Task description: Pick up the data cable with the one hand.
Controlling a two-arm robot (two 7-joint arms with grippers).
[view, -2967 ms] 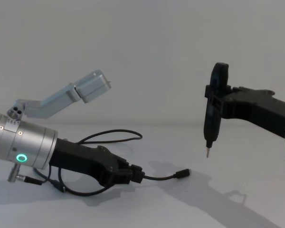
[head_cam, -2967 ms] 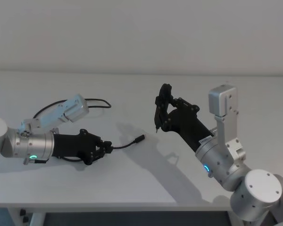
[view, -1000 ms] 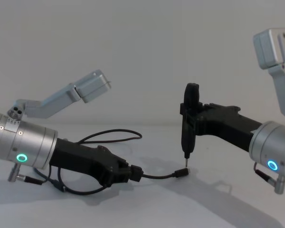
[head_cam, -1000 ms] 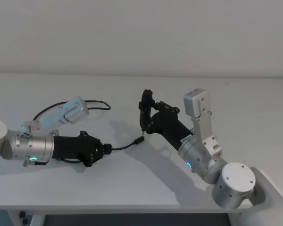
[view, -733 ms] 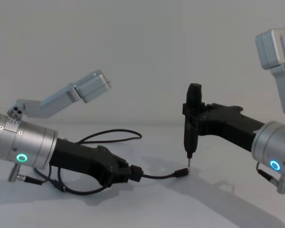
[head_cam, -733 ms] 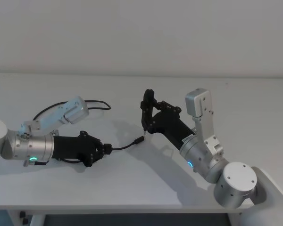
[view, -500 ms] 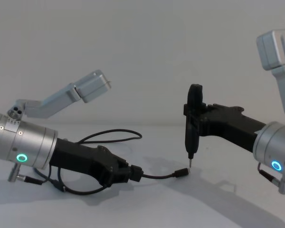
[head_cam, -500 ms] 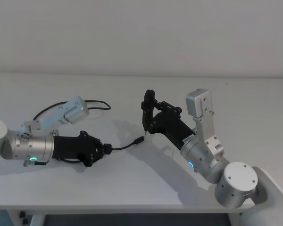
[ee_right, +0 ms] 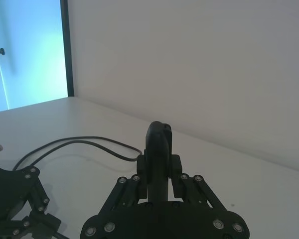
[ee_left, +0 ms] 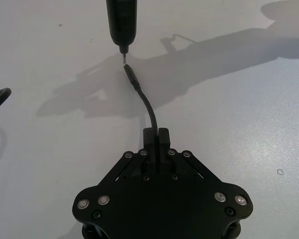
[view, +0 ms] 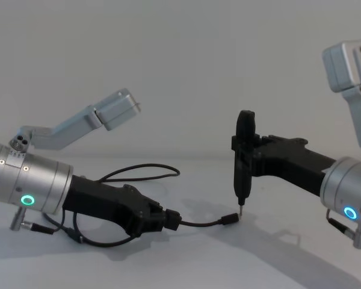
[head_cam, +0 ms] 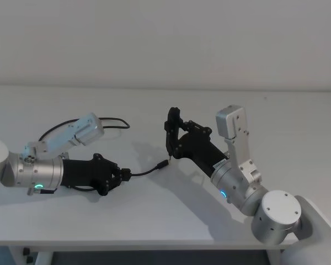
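- While low over the table [head_cam: 154, 221], the left gripper [head_cam: 123, 174] clamped the data cable [view: 201, 224].
- Right gripper [view: 243, 159] gripped a pointed tool [view: 243, 174] above the plug [view: 230, 220].

Left hand [view: 171, 220] left of right hand [view: 243, 180], data cable [view: 207, 224] between.

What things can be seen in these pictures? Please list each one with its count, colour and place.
table: one, white, under everything.
data cable: one, black, loops at the table's left; one end clamped in the left gripper, its free plug lying on the table near the middle.
pen-shaped tool: one, black, upright in the right gripper, its thin tip just above the cable's plug.
left gripper: one, black on a silver wrist with a green ring, low over the table, shut on the cable.
right gripper: one, black, blue ring behind it, near the middle, shut on the tool.
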